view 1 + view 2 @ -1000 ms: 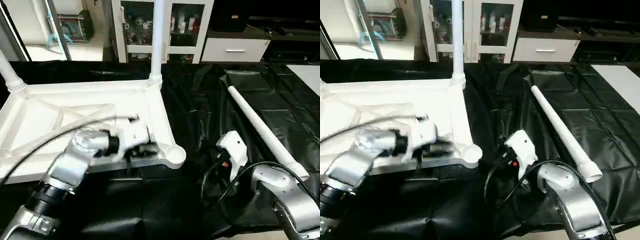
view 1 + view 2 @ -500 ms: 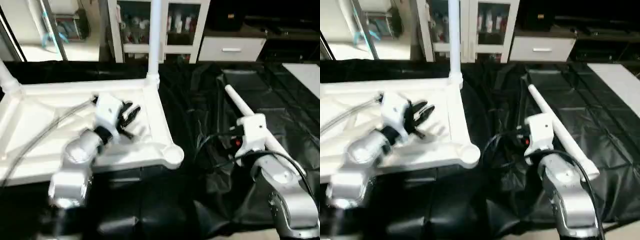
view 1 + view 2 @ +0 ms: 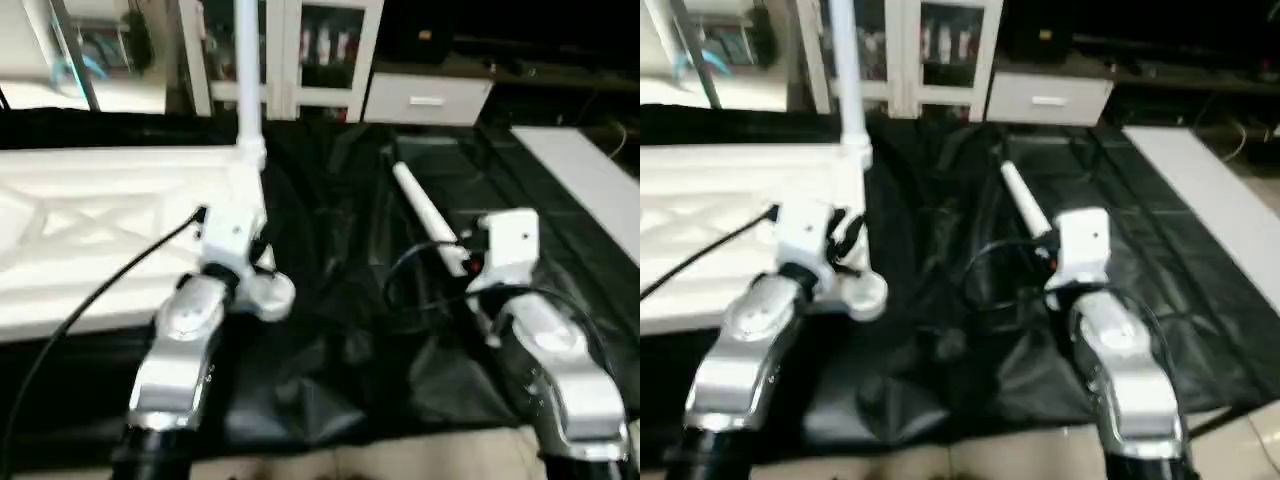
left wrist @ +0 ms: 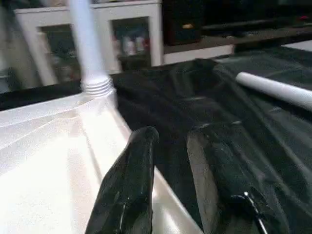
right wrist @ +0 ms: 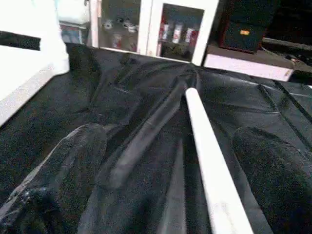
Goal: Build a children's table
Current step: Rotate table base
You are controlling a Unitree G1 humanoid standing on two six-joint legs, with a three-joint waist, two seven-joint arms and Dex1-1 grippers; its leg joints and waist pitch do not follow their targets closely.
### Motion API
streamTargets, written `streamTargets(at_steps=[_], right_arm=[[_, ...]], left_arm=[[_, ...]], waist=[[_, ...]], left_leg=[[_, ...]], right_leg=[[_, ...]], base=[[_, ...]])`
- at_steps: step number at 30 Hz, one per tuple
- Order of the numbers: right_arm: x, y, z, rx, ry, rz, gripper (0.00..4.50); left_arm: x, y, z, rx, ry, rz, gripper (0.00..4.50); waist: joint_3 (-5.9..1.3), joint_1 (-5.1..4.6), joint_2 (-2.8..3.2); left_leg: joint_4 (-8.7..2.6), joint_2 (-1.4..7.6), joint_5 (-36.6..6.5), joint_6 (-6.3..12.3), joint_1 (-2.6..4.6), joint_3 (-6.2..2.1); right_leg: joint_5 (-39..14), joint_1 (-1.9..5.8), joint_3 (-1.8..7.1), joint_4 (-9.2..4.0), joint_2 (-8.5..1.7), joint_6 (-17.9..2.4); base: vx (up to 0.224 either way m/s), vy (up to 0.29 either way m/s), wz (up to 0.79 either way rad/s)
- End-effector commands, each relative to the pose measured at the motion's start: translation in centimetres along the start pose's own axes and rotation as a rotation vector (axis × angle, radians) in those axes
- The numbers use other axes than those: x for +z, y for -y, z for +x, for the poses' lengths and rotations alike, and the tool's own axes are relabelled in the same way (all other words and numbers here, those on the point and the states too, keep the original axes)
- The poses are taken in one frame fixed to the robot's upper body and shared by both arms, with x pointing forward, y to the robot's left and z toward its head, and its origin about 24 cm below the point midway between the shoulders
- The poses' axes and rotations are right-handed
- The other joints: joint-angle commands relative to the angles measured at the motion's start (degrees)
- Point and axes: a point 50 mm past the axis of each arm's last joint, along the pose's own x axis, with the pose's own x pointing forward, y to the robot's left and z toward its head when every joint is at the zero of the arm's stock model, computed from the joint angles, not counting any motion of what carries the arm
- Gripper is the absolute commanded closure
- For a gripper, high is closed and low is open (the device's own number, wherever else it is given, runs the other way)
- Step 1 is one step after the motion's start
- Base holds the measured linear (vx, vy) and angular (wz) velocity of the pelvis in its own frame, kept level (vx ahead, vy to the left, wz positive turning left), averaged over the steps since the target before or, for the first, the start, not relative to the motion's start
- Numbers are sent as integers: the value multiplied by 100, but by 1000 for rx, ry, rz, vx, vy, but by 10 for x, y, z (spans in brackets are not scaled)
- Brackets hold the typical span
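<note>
The children's table top (image 3: 90, 220) lies underside up on the black sheet, its ribs showing. One white leg (image 3: 247, 70) stands upright in the far right corner socket. The near right socket (image 3: 272, 293) holds nothing. My left gripper (image 4: 173, 136) hovers over the top's right rim just behind that socket, its fingers (image 4: 131, 180) a little apart with nothing between them. A loose white leg (image 3: 425, 215) lies on the sheet to the right. My right gripper (image 5: 170, 134) is wide open above the leg's near part, one finger on each side of the leg (image 5: 209, 146).
A white glass-door cabinet (image 3: 300, 45) and a white drawer unit (image 3: 425, 100) stand behind the black sheet (image 3: 340, 340). A pale slab (image 3: 585, 175) lies at the right. Black cables trail from both wrists. The sheet's near edge meets light floor.
The camera has swung right. My left gripper has moved from the top's ribbed underside to its right rim by the near socket. My right gripper has come forward over the loose leg.
</note>
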Motion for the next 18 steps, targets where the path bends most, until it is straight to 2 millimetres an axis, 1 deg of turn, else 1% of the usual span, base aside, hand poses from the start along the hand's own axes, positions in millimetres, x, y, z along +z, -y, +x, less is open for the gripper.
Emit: streamTargets(at_steps=[1, 2, 3, 4, 5, 6, 7, 8, 9, 10, 11, 12, 13, 14, 15, 16, 17, 18], right_arm=[[1, 6, 0, -32, -3, 5, 0], [1, 6, 0, -33, -3, 9, 0], [1, 6, 0, -33, -3, 11, 0], [1, 6, 0, -33, -3, 11, 0], [1, 6, 2, -34, -6, 14, 0], [1, 6, 2, -34, -6, 14, 0], [1, 6, 3, -38, -11, 14, 0], [0, 7, 4, -42, -17, 14, 0], [0, 7, 4, -44, -20, 15, 0], [-1, 9, 6, -57, -33, 13, 0], [-1, 9, 6, -63, -38, 10, 0], [-1, 10, 7, -72, -48, 5, 0], [-2, 11, 8, -79, -56, 9, 0], [-1, 13, 10, -84, -61, 15, 0], [0, 14, 12, -83, -59, 16, 0], [1, 15, 12, -81, -57, 15, 0], [2, 15, 14, -77, -55, 13, 0], [2, 15, 14, -76, -55, 13, 0]], left_arm=[[3, 9, 2, -11, 6, -7, 319], [3, 10, 2, -17, 9, -22, 319], [3, 11, 2, -21, 11, -33, 319], [3, 12, 2, -21, 10, -39, 319], [2, 13, 3, -26, -5, -105, 319], [2, 13, 3, -26, -5, -105, 319], [4, 12, 5, -17, -9, -85, 319], [4, 12, 6, -13, -17, -62, 319], [4, 12, 6, -17, -18, -58, 319], [3, 15, 6, -45, -28, -40, 319], [2, 16, 6, -59, -34, -31, 319], [2, 18, 6, -72, -37, -18, 319], [2, 19, 6, -85, -35, -11, 319], [2, 23, 6, -116, -33, 8, 319], [2, 26, 5, -143, -35, 25, 319], [2, 28, 4, -164, -40, 34, 319], [2, 31, 4, -186, -46, 47, 319], [2, 32, 3, -192, -48, 50, 319]], waist=[[-307, -58, 187], [-338, -88, -16], [-368, -73, -134], [-309, -33, -201], [-376, 243, -385], [-330, 249, -396], [-249, 249, -364], [-236, 255, -346], [-234, 276, -276], [-182, 276, -231], [-117, 252, -230], [-103, 233, -189], [-63, 203, -153], [-36, -12, 70], [-90, -53, 131], [-48, -61, 313], [10, -25, 333], [51, -18, 267]], left_leg=[[-792, 800, 2977, 2591, 255, -376], [-857, 444, 2093, 2709, 182, -248], [-739, 239, 1606, 2673, 96, -146], [-267, -248, 1084, 2525, -176, 124], [499, -420, -276, 959, -312, 205], [266, -407, 42, 546, -351, 137], [-12, -260, 170, 165, -201, 31], [-73, -200, 31, 191, -151, -29], [-17, -93, -133, 300, -149, -201], [1, -74, -63, 231, -153, -284], [-56, -107, 7, 201, -32, -259], [-182, -104, 30, 206, 60, -243], [-373, -78, -151, 244, 155, -217], [-862, 237, -1740, 260, 352, -316], [-968, 368, -2158, 246, 350, -348], [-1367, 734, -3098, 78, 259, -448], [-1594, 777, -3713, -7, 154, -329], [-1670, 749, -3918, 2, 140, -237]], right_leg=[[-133, -178, 268, -419, -264, -297], [494, 235, 324, -962, -227, -1249], [693, 381, 374, -1262, -322, -1897], [699, 546, 490, -1621, -628, -2516], [141, 847, 683, -1905, -1072, -2425], [252, 890, 709, -1860, -1072, -1598], [-318, 782, 767, -1968, -1220, -462], [-867, 819, 894, -2051, -1357, -129], [-1923, 864, 1148, -2173, -1636, 112], [-3001, 862, 1099, -2266, -1618, -26], [-3804, 726, 900, -2373, -1452, -155], [-3964, 660, 753, -2386, -1301, -222], [-3982, 585, 568, -2382, -1088, -235], [-3028, 527, 91, -2191, -510, -209], [-2350, 650, 78, -2154, -485, -240], [-789, 807, 94, -1675, -427, -424], [149, 835, 75, -1323, -399, -474], [114, 828, 125, -1262, -399, -429]], base=[[-83, -239, 1], [-83, -239, 1], [-79, -318, -10], [-93, -287, -6], [-93, -287, -6], [-95, -230, -5], [-97, -237, -10], [-97, -237, -10], [-119, -177, -5], [-129, -122, -11], [-129, -122, -11], [-136, -49, -8], [-136, 12, 3], [-136, 12, 3], [-123, 32, 14], [-125, 41, 18], [-125, 41, 18], [-141, 23, 17]])
